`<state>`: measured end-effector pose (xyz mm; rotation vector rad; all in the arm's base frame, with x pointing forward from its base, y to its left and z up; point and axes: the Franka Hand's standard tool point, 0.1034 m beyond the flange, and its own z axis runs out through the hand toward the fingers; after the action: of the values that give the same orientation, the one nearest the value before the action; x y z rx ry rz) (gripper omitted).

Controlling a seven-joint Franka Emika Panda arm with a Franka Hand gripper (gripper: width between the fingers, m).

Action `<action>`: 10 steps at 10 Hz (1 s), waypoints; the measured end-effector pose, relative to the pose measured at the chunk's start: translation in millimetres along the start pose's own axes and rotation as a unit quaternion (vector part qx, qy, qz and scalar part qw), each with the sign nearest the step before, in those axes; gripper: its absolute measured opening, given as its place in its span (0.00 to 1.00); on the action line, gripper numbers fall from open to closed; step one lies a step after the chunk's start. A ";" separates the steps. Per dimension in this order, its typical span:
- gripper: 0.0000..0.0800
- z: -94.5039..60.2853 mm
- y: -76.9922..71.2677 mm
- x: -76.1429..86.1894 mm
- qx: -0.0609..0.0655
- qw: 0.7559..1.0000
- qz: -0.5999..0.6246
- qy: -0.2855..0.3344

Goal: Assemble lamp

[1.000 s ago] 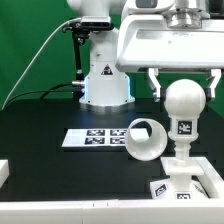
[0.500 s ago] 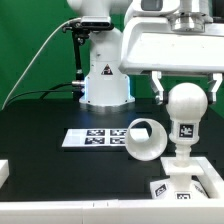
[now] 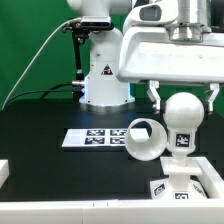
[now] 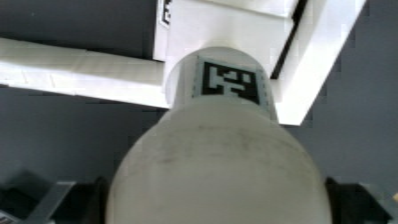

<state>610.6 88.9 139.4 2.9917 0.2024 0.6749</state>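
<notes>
Though the gripper [image 3: 183, 99] sits low over the bulb [image 3: 185, 113] in the exterior view, its jaws are spread wide. One finger stands each side of the bulb's upper half w/ a gap either side, so it's not held. Bulb is upright on its stem [image 3: 181, 140], and the stem is planted in the square base [image 3: 190, 182], at the near edge of the black table [image 3: 40, 125], on the exterior view's right. A tag on the stem faces the camera. Shade [image 3: 145, 141] lies on its side just beside the stem, toward the exterior view's left, wide mouth turned to the camera; can't tell if it touches the stem. Marker board [image 3: 92, 138] lies flat beyond the shade to the exterior view's left, approx mid-table. Robot pedestal [image 3: 105, 82] stands at the far side.

Wrist view: looks down on the bulb [image 4: 205, 165], which fills most of the pic. Dark fingers [image 4: 39, 203] flank it, one each side. Tagged stem [image 4: 231, 80] runs down to the white base [image 4: 71, 68] on the dark table.
</notes>
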 end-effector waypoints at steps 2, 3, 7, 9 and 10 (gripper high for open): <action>0.72 8.2 3.6 -4.1 -0.004 1.000 0.000 -0.005; 0.72 9.3 8.9 -3.3 -0.005 1.000 -0.004 -0.004; 0.85 10.1 7.2 -5.2 -0.004 1.000 -0.005 -0.011; 0.87 7.3 9.8 0.2 0.001 0.999 0.003 -0.038; 0.87 2.4 13.1 9.3 0.008 0.999 0.022 -0.048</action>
<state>621.4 77.2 142.4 3.0436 0.1371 0.5333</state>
